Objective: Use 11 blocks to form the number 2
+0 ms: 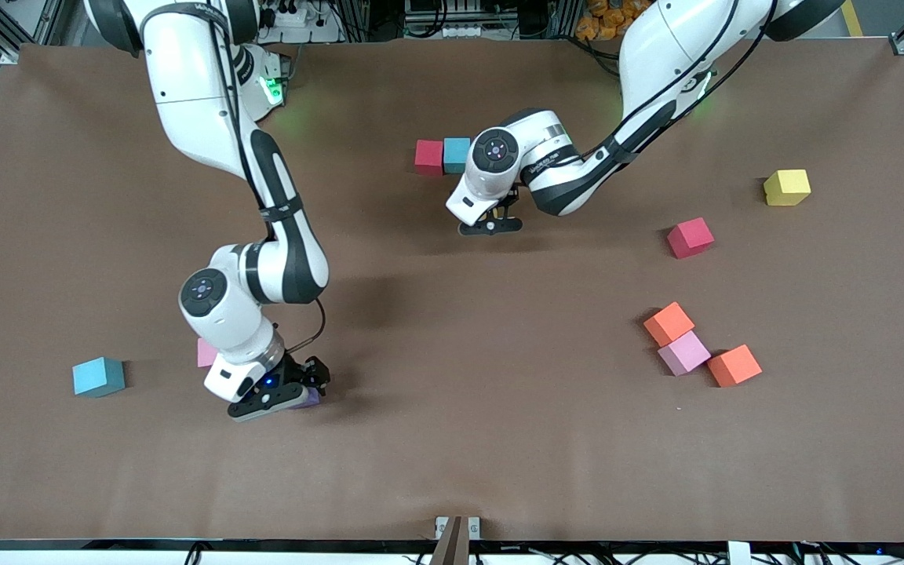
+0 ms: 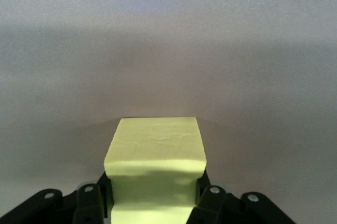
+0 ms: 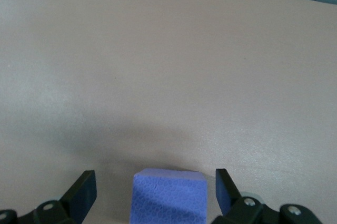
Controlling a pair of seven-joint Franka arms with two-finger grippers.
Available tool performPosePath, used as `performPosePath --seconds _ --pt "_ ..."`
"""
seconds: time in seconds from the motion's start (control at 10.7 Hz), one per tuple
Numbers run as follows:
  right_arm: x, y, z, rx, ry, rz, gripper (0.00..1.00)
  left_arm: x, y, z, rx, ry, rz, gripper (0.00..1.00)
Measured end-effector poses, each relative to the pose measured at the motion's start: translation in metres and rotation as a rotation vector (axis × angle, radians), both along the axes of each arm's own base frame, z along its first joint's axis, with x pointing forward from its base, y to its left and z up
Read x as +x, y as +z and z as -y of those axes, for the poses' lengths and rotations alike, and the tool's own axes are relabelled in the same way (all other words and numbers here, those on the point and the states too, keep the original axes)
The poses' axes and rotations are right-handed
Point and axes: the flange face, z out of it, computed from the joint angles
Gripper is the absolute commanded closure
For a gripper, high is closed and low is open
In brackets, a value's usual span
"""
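Carrying a yellow block (image 2: 155, 168) clamped in its fingers over the table's middle, the left gripper (image 1: 490, 226) seems bound for the red (image 1: 428, 156) and teal (image 1: 457, 154) pair – open tabletop all round – while the right gripper (image 1: 275, 396) straddles a purple block (image 3: 168, 195), fingers wide apart, needing only to close.

Your left arm reaches to mid-table, wrist bent down, and its left gripper (image 1: 491, 226) is clamped on a yellow block (image 2: 155, 168). Your right arm stretches toward the camera, with the right gripper (image 1: 275, 396) low at the table, fingers (image 3: 84, 192) spread wide around a purple block (image 3: 168, 197).
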Motion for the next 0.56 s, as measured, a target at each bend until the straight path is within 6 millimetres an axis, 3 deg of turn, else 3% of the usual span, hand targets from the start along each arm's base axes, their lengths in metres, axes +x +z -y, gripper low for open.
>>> performPosePath --seconds 0.56 --pt "-0.003 -0.022 -0.001 -0.002 -0.012 -0.018 0.0 -0.006 0.0 0.0 0.005 -0.043 0.031 0.79"
